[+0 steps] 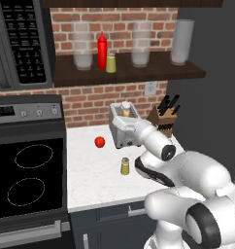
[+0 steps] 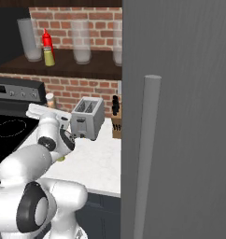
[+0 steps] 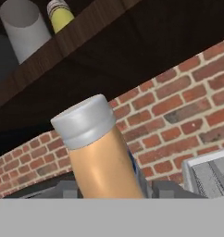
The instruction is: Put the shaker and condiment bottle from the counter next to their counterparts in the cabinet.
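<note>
Right, my gripper [image 3: 109, 192] has its fingers closed around the condiment bottle [image 3: 102, 152], raised beside the toaster [image 1: 124, 130]. The shaker [image 1: 125, 166] waits on the counter [image 1: 90, 170]. Next, I judge, lift toward twelve o'clock, beside the red bottle [image 1: 102, 50].

The cabinet [image 1: 187, 73] shelf is crowded. Clear glass jars [image 1: 82, 46] stand along it, and the red squeeze bottle [image 1: 102, 50] and a small yellow-green shaker [image 1: 111, 63] sit close together between two of them. There is bare shelf in front of them, near the edge. Below, the toaster [image 1: 123, 131] and the knife block [image 1: 163, 121] stand in the way at the back of the counter [image 1: 90, 175]. A tomato [image 1: 99, 142] and the other shaker [image 1: 125, 166] sit apart, with open counter around them.
</note>
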Robot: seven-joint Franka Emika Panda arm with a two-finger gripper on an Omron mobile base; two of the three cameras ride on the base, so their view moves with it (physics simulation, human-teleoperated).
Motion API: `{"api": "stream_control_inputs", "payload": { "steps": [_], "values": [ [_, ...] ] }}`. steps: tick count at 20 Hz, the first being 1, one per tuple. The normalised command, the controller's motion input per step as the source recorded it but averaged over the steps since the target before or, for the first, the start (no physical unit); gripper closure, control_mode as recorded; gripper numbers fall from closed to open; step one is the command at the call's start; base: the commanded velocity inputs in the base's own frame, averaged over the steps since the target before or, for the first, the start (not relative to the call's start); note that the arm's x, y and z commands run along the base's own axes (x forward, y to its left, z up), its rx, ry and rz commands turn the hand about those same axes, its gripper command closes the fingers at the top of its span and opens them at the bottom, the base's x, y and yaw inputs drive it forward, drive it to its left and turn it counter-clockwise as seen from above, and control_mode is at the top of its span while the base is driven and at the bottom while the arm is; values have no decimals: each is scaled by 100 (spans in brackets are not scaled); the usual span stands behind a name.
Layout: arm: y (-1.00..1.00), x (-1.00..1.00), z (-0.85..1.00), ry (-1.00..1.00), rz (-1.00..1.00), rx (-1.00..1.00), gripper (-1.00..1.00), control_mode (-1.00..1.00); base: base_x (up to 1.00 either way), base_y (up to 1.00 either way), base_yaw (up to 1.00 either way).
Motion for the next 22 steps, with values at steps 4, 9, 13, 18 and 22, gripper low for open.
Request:
{"api": "stream_control_inputs", "payload": {
  "steps": [4,9,13,18,22],
  "values": [
    [-15,0,6,0,22,0,100,-100,0,0,0],
    [-12,0,5,0,14,0,100,-100,0,0,0],
    [-6,0,0,-1,4,0,100,-100,0,0,0],
    [0,0,0,0,0,0,100,-100,0,0,0],
    [0,0,13,0,0,0,100,-100,0,0,0]
  ]
}}
